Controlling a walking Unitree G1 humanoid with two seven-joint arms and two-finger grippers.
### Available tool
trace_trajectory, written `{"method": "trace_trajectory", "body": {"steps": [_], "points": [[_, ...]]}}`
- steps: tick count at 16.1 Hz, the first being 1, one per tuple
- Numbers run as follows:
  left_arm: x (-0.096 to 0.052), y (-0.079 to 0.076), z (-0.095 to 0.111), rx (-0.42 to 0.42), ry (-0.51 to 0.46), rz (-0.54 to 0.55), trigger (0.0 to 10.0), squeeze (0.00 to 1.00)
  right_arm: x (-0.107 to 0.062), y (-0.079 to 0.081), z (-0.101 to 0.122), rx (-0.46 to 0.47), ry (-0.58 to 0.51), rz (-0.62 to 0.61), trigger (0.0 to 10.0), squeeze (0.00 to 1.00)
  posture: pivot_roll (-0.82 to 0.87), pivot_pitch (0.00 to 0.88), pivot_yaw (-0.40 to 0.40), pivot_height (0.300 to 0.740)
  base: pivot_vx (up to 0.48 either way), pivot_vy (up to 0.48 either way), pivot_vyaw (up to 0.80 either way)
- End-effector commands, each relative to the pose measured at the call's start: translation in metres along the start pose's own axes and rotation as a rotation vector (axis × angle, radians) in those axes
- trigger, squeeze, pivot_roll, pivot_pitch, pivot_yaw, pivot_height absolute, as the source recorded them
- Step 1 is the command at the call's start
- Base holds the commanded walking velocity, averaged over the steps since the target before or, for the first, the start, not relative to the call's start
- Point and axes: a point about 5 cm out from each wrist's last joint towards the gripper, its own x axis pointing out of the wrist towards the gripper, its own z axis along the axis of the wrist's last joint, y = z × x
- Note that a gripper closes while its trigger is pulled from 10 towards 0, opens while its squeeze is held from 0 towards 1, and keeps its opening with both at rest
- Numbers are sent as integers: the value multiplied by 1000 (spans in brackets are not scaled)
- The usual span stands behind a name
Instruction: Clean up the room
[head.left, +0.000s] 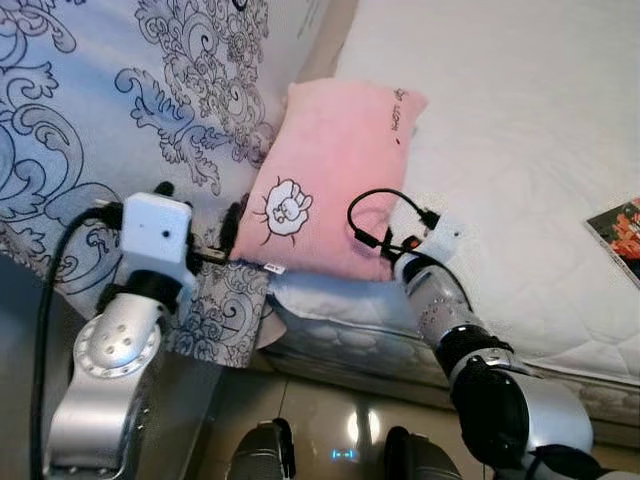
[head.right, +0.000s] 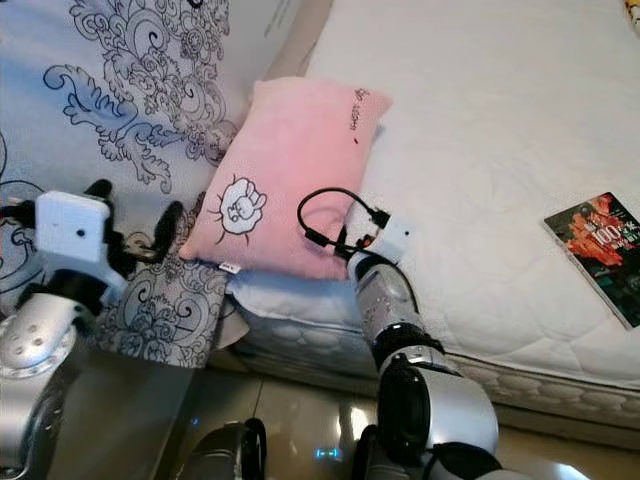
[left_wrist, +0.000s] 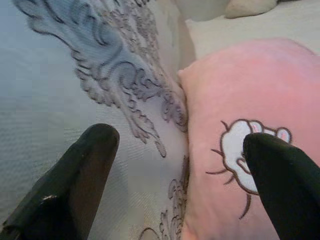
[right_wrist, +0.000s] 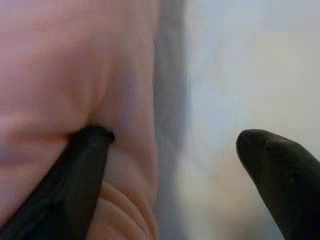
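One pink pillow (head.left: 330, 180) lies at the centre of the head views, on the near edge of a white mattress (head.left: 520, 150), its lower corner overhanging the edge. It carries one embroidered white paw and a small line of dark writing near its top right corner. One patterned quilt (head.left: 110, 110), pale blue with grey scrollwork, covers the upper left of the frame and touches the pillow's left side. One book (head.right: 600, 250) with a dark, colourful cover lies flat at the right edge of the frame, well apart from the pillow. The left gripper (left_wrist: 185, 170) is in the lower left, at the seam between quilt and pillow; its fingers (left_wrist: 75, 175) are spread wide, one over the quilt and one over the paw, closed on nothing. The right gripper (right_wrist: 175, 170) is at the pillow's lower right edge; its fingers (right_wrist: 85, 170) are also wide apart, one pressed into the pink fabric and one over the white sheet, gripping nothing. A glossy floor (head.left: 320, 420) shows along the bottom.
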Motion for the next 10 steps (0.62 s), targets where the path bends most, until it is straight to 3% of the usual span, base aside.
{"method": "trace_trajectory", "body": {"steps": [1,3,6,8,10], "points": [[2,-2,-3,4,3,-3,10000,0,0,6,4,-51,-34,33,10000,0,229,173,50,740,0,0,0],[15,-11,-6,-27,-17,-14,10000,0,-2,5,21,-128,-129,66,10000,0,181,105,31,740,0,0,0],[34,-21,-12,-54,-32,-24,10000,0,-18,-8,35,-257,-262,43,10000,0,117,6,4,740,0,0,0],[45,-28,-25,-105,-1,-37,10000,0,-49,-15,31,-423,-337,37,10000,0,56,0,-11,740,0,0,0],[47,-31,-43,-160,69,-34,10000,0,-83,-26,13,-464,-276,17,10000,0,27,0,-10,740,0,0,0]]}}
